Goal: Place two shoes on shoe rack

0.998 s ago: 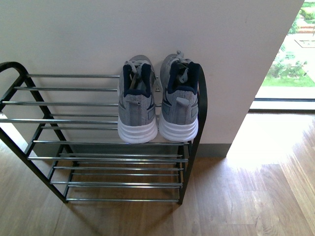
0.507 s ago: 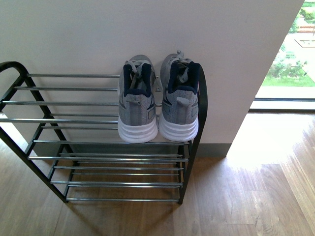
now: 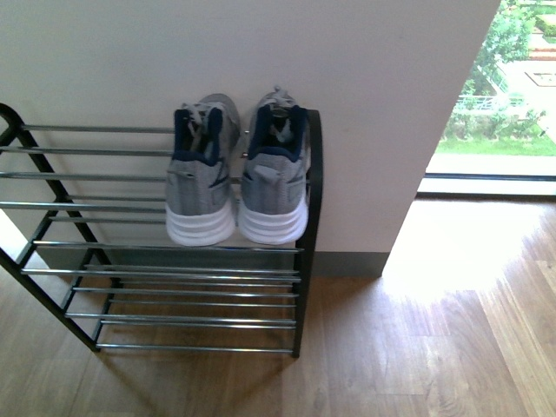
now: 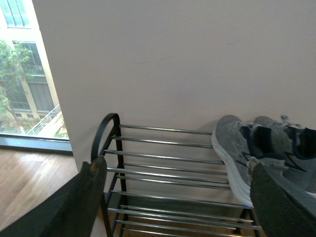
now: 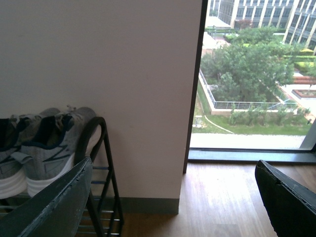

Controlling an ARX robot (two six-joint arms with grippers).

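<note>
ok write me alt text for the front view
Two grey sneakers sit side by side, heels toward the camera, on the top tier of a rack, at its right end. The rack stands on a wood floor against a white wall, with a window at right.

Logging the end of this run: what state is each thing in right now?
grey knit sneakers with white soles: upright, side by side on the rack's top tier, at its right end, heels towards the front camera.
black-framed shoe rack with chrome bars: standing against the wall.
left pincer: open, holding nothing.
right pincer: open, holding nothing.
</note>
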